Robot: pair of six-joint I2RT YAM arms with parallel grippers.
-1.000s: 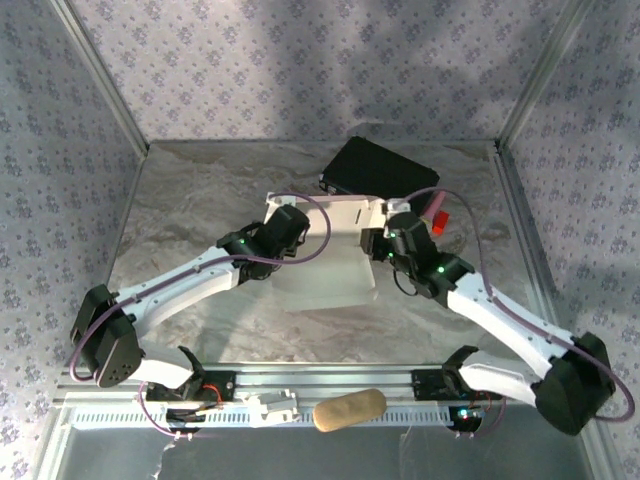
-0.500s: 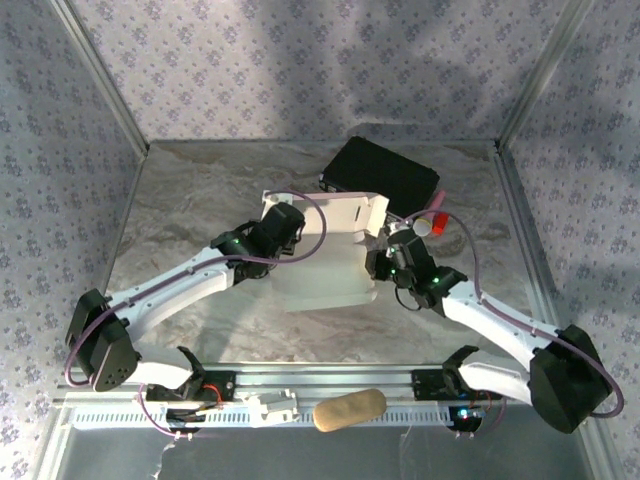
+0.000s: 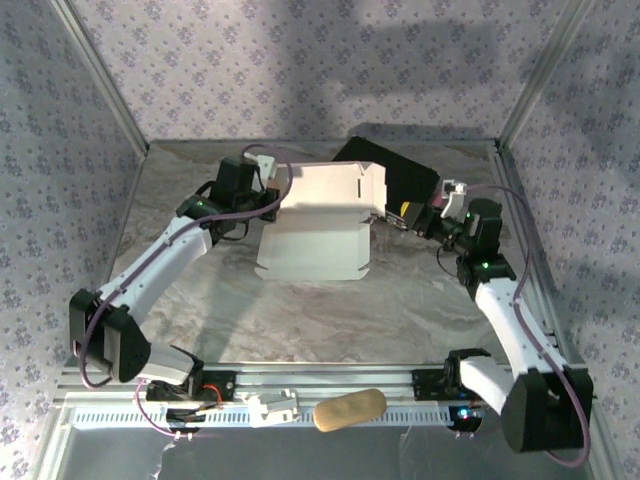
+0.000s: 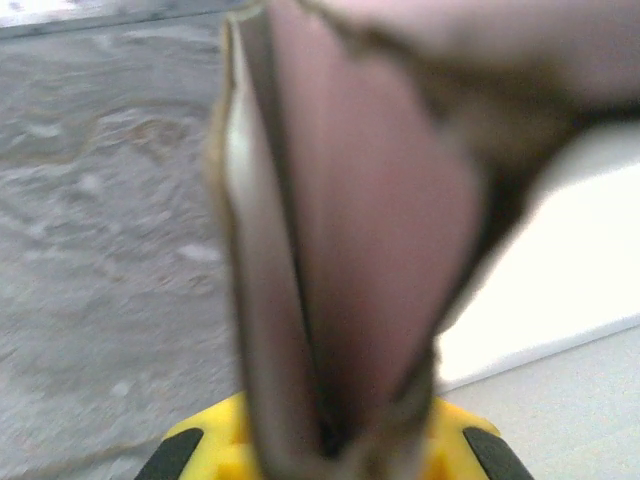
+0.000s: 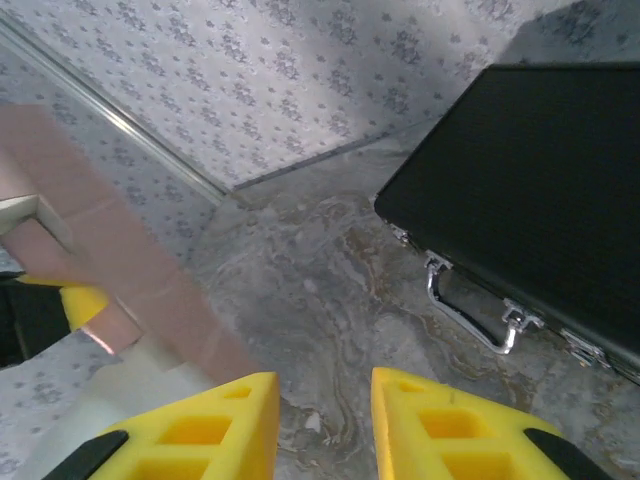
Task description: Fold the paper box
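The paper box [image 3: 315,235] is a pale pink cardboard sheet, partly folded, with a raised back panel and side flaps, at the table's middle back. My left gripper [image 3: 266,198] is shut on its left edge. In the left wrist view a blurred pink flap [image 4: 370,220] fills the space between the jaws of that gripper [image 4: 335,440]. My right gripper [image 3: 392,216] hangs just right of the box, open and apart from it. The right wrist view has bare table between its yellow fingers [image 5: 205,430], with the pink cardboard [image 5: 110,250] off to the left.
A black hard case [image 3: 402,175] with metal latches [image 5: 470,310] lies behind and right of the box, close to my right gripper. A tan oblong object [image 3: 350,409] rests on the front rail. Patterned walls and metal posts close in the back and sides.
The box has moved toward the back left with my left gripper. My right arm has swung out to the right and its gripper now stands off the box's right side.
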